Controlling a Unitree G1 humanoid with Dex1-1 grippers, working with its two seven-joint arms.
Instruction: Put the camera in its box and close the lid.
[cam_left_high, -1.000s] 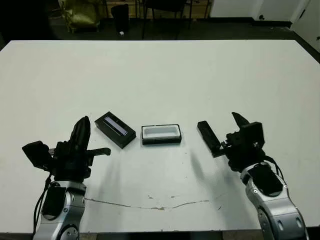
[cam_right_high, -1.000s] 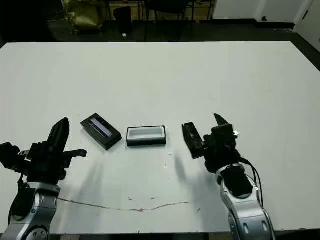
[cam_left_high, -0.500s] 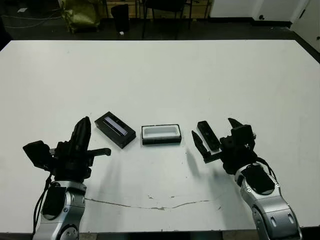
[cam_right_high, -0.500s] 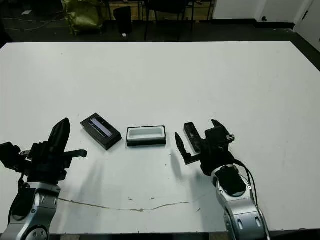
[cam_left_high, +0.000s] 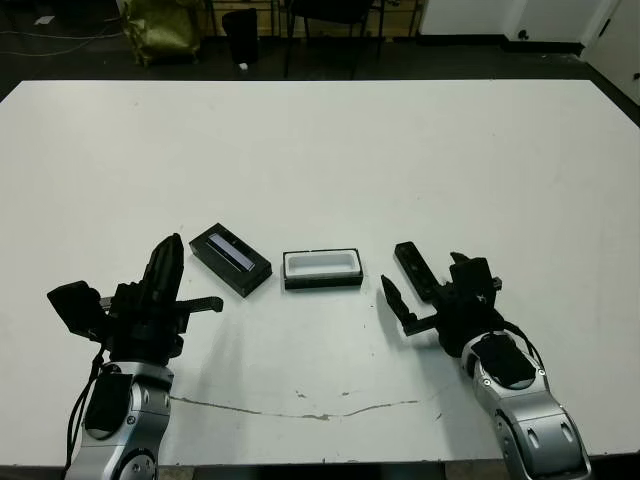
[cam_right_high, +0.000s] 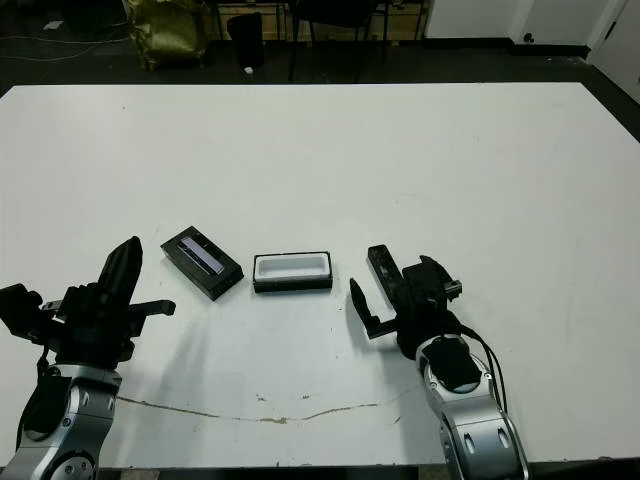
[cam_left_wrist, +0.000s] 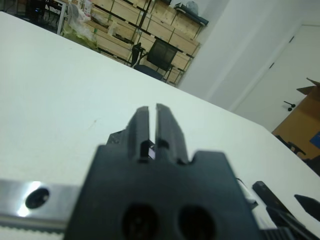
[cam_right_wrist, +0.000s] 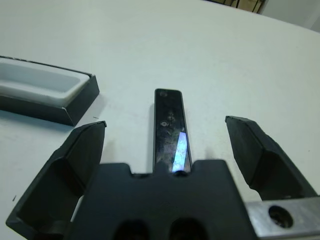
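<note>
Your three things sit in a row on the white desk. The lid lies on the left, stripe side up and turned at a slant. The box sits in the middle with its white inside showing and nothing in it. The camera lies flat on the right, a little way from the box, with bare desk between them.

Your right pincer has its fingers wide apart, one on each side of the near end of the camera. They do not touch it. In the right wrist view the camera runs straight out between the two fingers, and its shiny window glints blue.

Your left pincer has its fingers pressed together and holds nothing. It hangs near the lid, on its left.

A thin crack runs across the desk near your edge.
</note>
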